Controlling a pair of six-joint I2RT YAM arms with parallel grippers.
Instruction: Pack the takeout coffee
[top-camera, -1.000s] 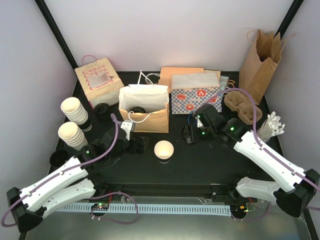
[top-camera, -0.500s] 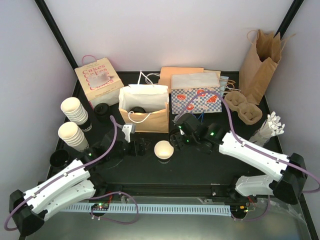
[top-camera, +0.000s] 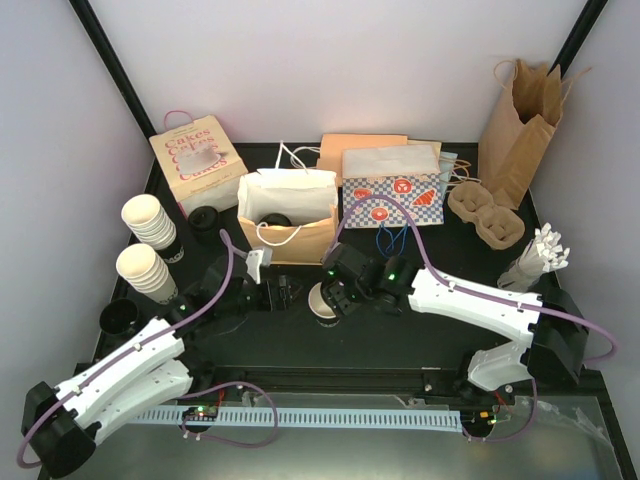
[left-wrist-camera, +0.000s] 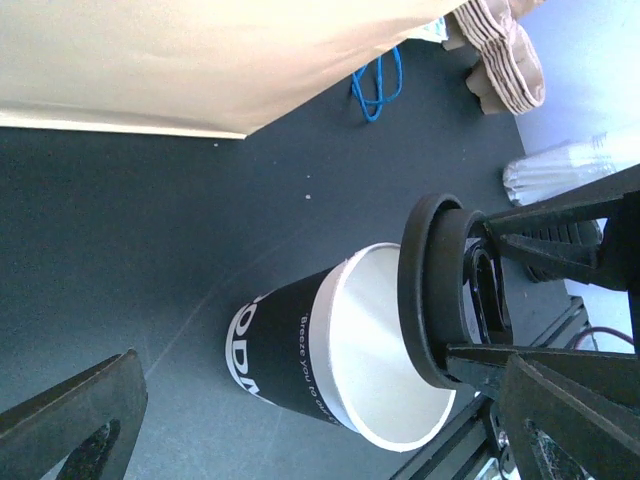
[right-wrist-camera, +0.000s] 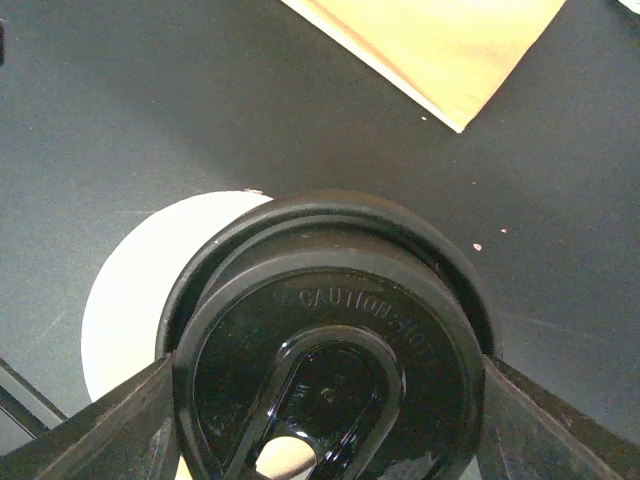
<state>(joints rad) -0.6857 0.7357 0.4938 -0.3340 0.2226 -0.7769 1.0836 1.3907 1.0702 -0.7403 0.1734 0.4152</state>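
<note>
Swung left since a second ago, my right jaws hold the lid (right-wrist-camera: 325, 350) over the open cup (left-wrist-camera: 340, 350) on the counter (top-camera: 400, 330). Left jaws gape beside it. Off-centre pressing could tip it.

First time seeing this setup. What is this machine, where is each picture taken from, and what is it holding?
Two robot arms are bolted at the near edge of a black table. The wide picture looks down from above and behind them; the other two come from wrist cameras. The right hand grips a black lid at the mouth of an open paper cup, not yet pressed on. The left hand is open and empty beside it. Also there: a white-handled brown bag, stacked cups, a cake box, a cup carrier.
</note>
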